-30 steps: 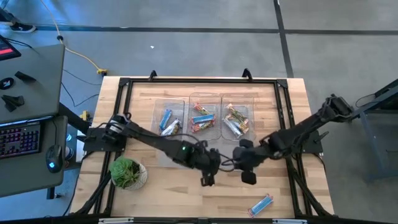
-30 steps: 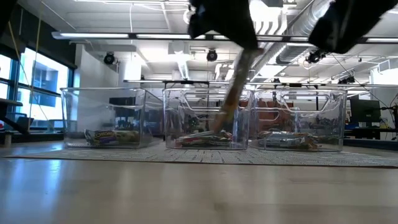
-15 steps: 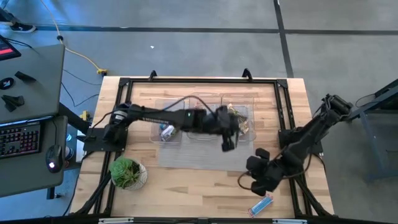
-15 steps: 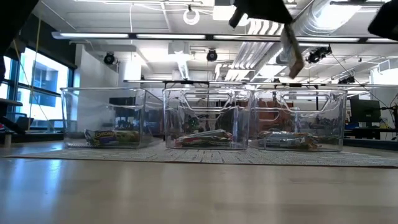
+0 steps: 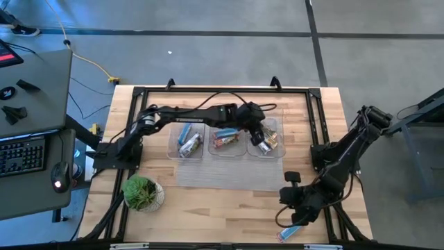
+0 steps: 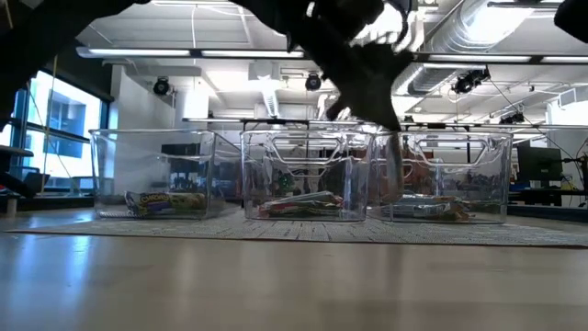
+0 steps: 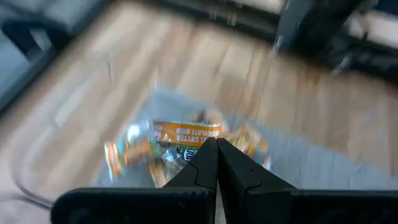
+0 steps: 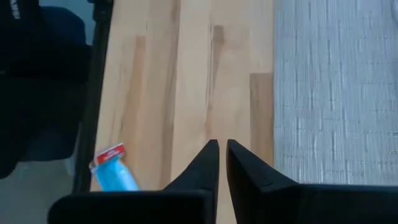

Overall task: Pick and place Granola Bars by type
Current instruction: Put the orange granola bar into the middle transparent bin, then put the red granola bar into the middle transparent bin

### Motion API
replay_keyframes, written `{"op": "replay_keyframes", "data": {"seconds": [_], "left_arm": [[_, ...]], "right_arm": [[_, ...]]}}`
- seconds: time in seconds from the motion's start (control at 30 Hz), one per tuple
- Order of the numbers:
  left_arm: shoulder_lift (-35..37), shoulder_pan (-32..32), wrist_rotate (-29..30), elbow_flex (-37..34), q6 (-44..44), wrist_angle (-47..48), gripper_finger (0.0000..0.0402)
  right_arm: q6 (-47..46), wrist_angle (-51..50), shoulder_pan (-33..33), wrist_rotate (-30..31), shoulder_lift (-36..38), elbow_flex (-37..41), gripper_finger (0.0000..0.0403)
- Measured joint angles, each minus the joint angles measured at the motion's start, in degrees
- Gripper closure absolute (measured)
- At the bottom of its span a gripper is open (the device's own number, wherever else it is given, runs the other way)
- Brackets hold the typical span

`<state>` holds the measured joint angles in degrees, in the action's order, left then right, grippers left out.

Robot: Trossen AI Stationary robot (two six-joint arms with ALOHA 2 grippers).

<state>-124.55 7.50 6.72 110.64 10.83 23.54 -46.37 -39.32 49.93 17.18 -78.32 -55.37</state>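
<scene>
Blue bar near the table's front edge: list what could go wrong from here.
1. The blue bar lies close to the table's front edge; a sideways nudge from the right gripper could push it off.
2. The right gripper's fingers are shut beside the bar, so it must open first or it will only shove it.
3. The left gripper is shut over the right-hand tray, apparently holding a bar; bars there could be disturbed.
</scene>
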Motion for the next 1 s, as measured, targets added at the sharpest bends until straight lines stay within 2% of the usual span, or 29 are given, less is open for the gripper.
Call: {"op": "replay_keyframes", "data": {"seconds": [0.1,0.3,0.5,0.67,0.83,1.0], "left_arm": [[-1.8,0.9,-1.4,-0.1,1.5,0.6,0.0401],[-2.0,0.7,0.8,-0.1,1.0,0.5,0.0401],[-2.0,0.8,0.0,-0.1,-0.4,0.4,0.0389],[-2.4,0.8,-0.1,0.0,-0.5,0.3,0.0349],[-2.6,0.8,0.1,0.0,0.1,-0.1,0.0303],[-2.4,0.7,1.1,0.0,0.2,-0.7,0.0280]], "right_arm": [[0.0,0.2,0.0,1.0,-1.4,0.0,0.0377],[1.1,0.8,0.0,1.2,-7.5,0.0,0.0318],[4.3,4.3,0.7,-6.1,-13.2,0.0,0.0268],[6.7,11.2,2.6,-9.0,-14.7,0.0,0.0257],[3.1,14.1,6.7,-11.5,-14.7,0.0,0.0257],[0.1,14.4,11.8,-5.9,-14.9,0.0,0.0250]]}}
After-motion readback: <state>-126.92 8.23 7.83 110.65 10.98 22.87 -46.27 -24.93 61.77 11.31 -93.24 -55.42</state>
